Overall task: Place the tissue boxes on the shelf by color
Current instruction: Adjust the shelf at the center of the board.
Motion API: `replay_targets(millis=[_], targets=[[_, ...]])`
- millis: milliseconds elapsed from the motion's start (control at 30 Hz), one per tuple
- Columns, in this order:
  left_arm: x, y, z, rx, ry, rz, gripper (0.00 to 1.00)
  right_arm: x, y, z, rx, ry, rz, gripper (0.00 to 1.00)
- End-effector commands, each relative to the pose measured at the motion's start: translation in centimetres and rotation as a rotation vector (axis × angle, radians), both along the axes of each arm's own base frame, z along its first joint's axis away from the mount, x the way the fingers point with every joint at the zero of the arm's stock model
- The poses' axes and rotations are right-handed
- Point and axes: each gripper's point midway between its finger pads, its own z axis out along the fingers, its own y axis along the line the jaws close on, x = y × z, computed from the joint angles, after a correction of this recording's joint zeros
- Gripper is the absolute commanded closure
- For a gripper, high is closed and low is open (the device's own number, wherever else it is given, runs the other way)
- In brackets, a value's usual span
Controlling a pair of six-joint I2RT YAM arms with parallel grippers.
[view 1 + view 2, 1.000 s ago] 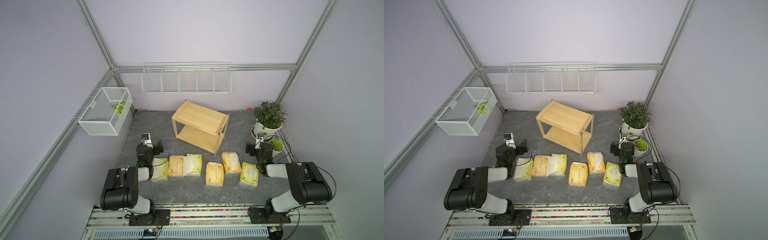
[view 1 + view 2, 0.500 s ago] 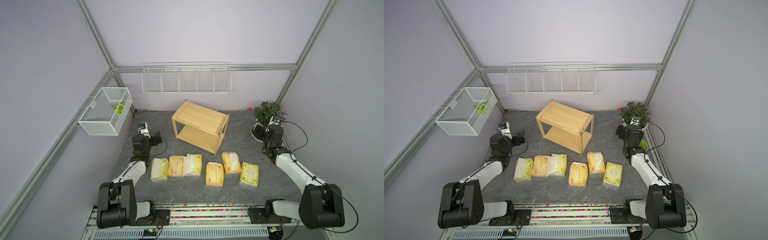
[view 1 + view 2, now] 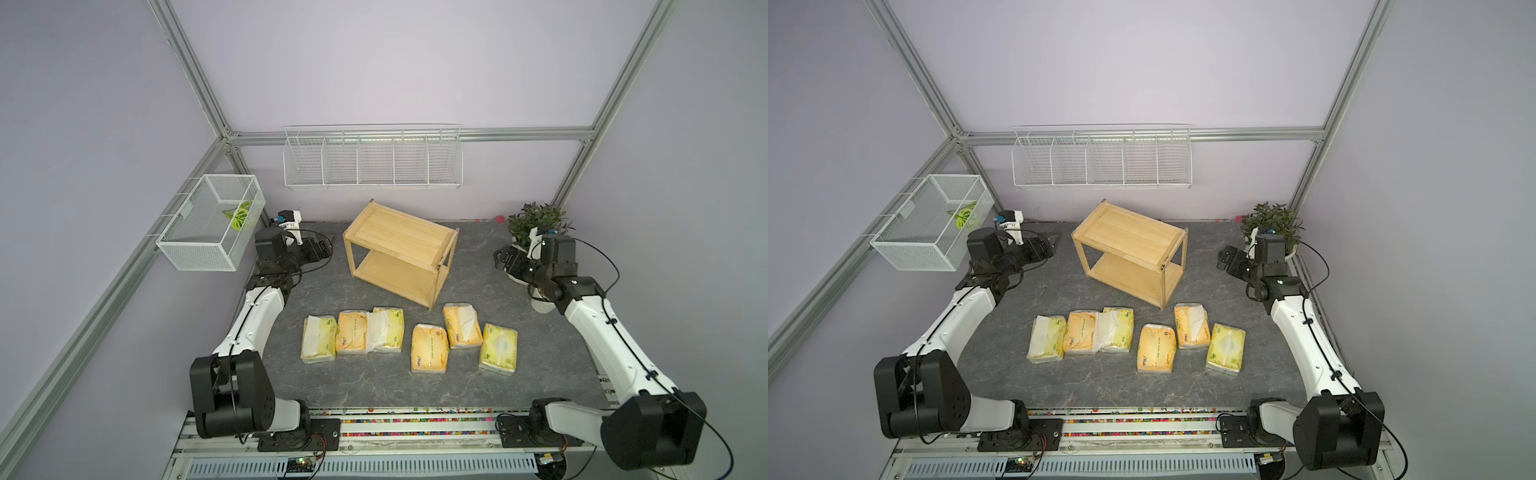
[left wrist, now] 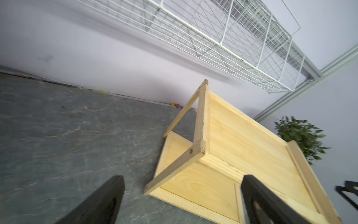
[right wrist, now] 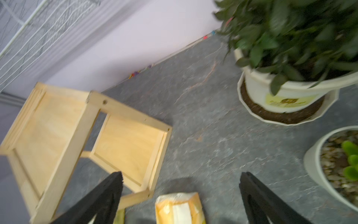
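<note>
**Two open grippers beside a wooden shelf, six tissue packs on the mat**

At far left a white mesh basket (image 3: 199, 243) hangs on the side wall and holds a single green leaf (image 3: 238, 216). Just right of it the left gripper (image 3: 323, 248) hovers above the grey mat (image 3: 374, 386), its jaws spread wide and holding nothing. In the left wrist view it faces the open end of the shelf. A white wire rack (image 3: 372, 160) with five compartments hangs on the back wall. Below it the two-tier wooden shelf (image 3: 399, 232) stands on the mat, turned at an angle.

The tissue packs lie flat on the mat in front of the shelf, in a loose row:

- The first pack (image 3: 318, 343), pale yellow-green, touches the second pack (image 3: 352, 336), orange.
- The third pack (image 3: 390, 330), pale, has white tissue spilling out.
- The fourth pack (image 3: 429, 348) and fifth pack (image 3: 462, 326) are orange.
- The sixth pack (image 3: 498, 347) is pale.

The right gripper (image 3: 502, 262) hovers right of the shelf with its jaws wide apart and nothing in them. Behind it a white pot on a saucer (image 5: 286, 100) holds a leafy plant (image 3: 538, 214). Beside that pot a small pot (image 5: 317, 166) holds pebbles and a green sprout.
</note>
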Motion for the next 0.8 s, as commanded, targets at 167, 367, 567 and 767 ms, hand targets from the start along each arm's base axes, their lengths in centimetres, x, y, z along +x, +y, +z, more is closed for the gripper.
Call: replay_targets(millis=[167,367,567,767], targets=[[0.4,-4.7,1.9,-0.234,0.061,-0.352,0.0,-3.6,6.1,1.8,0.176,0.082,0.203,0.01],[2.3,-5.2,0.9,-0.255,0.123,-0.421,0.0,-3.2,8.5,2.6,0.226,0.078,0.253,0.01],[3.5,-6.3,-0.3,-0.246,0.163,-0.474,0.0,-2.1,10.9,3.2,0.247,0.08,0.302,0.01],[3.5,-8.4,-1.2,-0.216,0.188,-0.526,0.0,-0.9,11.8,3.2,0.244,0.081,0.309,0.01]])
